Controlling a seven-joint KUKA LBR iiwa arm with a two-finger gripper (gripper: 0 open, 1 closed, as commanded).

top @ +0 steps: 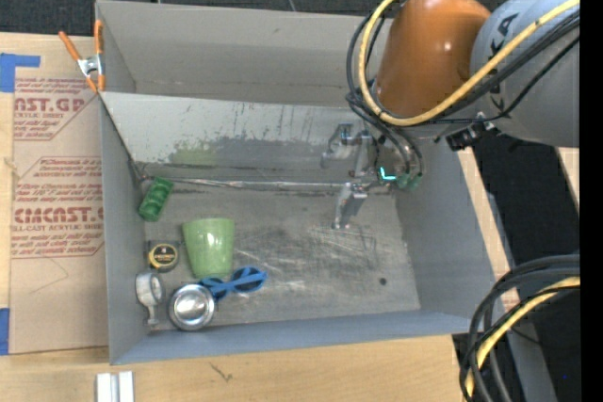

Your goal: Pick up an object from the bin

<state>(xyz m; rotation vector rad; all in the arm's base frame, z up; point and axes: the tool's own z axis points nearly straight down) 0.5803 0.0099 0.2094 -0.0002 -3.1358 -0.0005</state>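
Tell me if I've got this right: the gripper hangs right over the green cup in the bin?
Not quite. The camera view shows the gripper over a bare part of the bin, towards its right side. The green cup stands well apart, at the left.

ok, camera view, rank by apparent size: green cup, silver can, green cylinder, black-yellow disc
1. green cup
2. silver can
3. green cylinder and black-yellow disc: these look about alike, so I am not ranking them.
All four lie close together, so nearness to the camera hardly skews this.
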